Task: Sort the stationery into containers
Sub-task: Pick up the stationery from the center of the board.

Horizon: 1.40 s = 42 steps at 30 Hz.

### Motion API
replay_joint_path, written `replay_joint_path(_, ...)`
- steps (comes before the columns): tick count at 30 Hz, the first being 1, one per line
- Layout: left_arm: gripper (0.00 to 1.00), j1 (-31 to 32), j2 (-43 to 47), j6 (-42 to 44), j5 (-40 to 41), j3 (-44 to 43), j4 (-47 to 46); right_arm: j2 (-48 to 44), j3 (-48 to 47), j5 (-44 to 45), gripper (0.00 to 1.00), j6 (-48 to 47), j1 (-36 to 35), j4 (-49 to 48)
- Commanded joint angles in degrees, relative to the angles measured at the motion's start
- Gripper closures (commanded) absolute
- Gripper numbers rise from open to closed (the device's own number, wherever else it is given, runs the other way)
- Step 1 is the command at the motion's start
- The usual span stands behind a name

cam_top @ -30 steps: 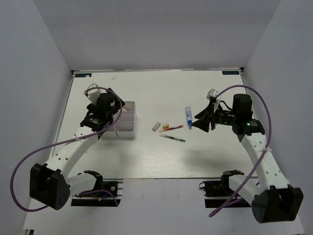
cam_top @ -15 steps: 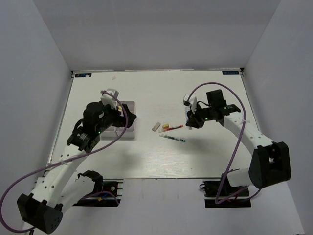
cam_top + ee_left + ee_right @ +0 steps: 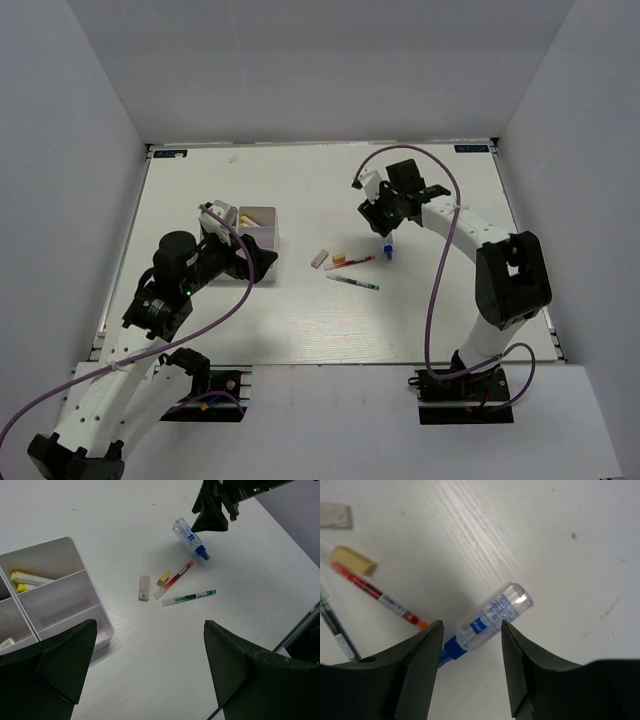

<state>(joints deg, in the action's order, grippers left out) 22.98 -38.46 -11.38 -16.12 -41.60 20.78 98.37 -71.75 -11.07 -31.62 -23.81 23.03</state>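
Tube is seen lying flat between the spread fingers of the right gripper, not gripped. The left gripper is held wide open, empty, near the tray.

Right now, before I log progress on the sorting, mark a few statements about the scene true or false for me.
1. The right gripper straddles the tube with its jaws open. True.
2. The left gripper holds a pen. False: it is open and empty.
3. One compartment of the tray holds yellow items. True.
4. The green pen lies in the tray. False: it lies on the table, near the red pen.
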Motion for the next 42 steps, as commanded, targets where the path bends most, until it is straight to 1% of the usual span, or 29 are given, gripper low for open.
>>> replay_joint_path(1,0.03,-0.31,1.63,0.48,-1.89,0.21,0.06,1.29,-3.57,10.78,0.42,7.53,-0.09,-4.04)
replay_joint_path(2,0.03,-0.31,1.63,0.48,-1.9,0.21,0.06,2.26,-4.1,12.89,0.4,9.88,0.08,-4.39)
replay_joint_path(5,0.03,-0.31,2.85,0.48,-1.9,0.21,0.06,6.48,-9.71,17.47,0.39,14.19,0.61,-2.82)
replay_joint_path(6,0.03,-0.31,2.86,0.48,-1.9,0.21,0.06,8.14,-11.64,18.7,0.37,15.0,0.61,-0.46)
replay_joint_path(9,0.03,-0.31,3.39,0.48,-1.9,0.21,0.06,13.06,-15.52,18.1,0.35,17.9,0.61,2.81)
replay_joint_path(11,0.03,-0.31,3.39,0.48,-1.9,0.21,0.06,14.04,-16.4,17.49,0.34,19.66,0.7,4.65)
replay_joint_path(15,0.03,-0.31,3.92,0.48,-1.9,0.21,0.06,14.75,-16.06,17.22,0.35,22.73,0.87,5.8)
replay_joint_path(20,0.03,-0.31,3.92,-0.05,-1.9,0.21,0.06,13.61,-13.25,17.75,0.35,23.7,1.58,5.54)
replay_joint_path(24,0.03,-0.31,4.44,-0.05,-1.9,0.21,0.06,14.13,-12.1,14.42,0.35,23.97,2.28,6.68)
replay_joint_path(32,0.03,-0.31,4.97,-0.05,-1.37,0.21,0.06,18.61,-14.91,11.68,0.39,25.64,3.33,8.7)
replay_joint_path(33,0.03,-0.31,4.97,-0.05,-1.37,0.21,0.06,18.88,-15.7,11.6,0.41,25.81,3.16,9.05)
replay_joint_path(34,0.03,-0.31,4.97,-0.05,-1.37,0.21,0.06,19.05,-15.97,9.25,0.42,25.73,3.16,9.31)
replay_joint_path(35,0.03,-0.31,4.97,-0.05,-1.37,0.21,0.06,19.58,-16.23,9.05,0.42,25.73,3.25,9.58)
replay_joint_path(37,0.03,-0.31,4.97,-0.05,-1.37,0.21,0.06,20.11,-16.94,8.53,0.46,25.64,3.51,10.11)
replay_joint_path(40,0.03,-0.31,4.97,-0.05,-0.85,0.74,0.06,20.64,-17.38,7.29,0.56,25.37,3.51,10.98)
replay_joint_path(41,0.03,-0.31,4.97,-0.05,-0.84,0.74,0.06,20.55,-17.29,6.33,0.66,25.03,3.6,10.73)
replay_joint_path(42,0.03,-0.31,4.97,-0.05,-0.84,0.74,0.06,20.2,-17.2,5.72,0.7,24.94,3.51,10.9)
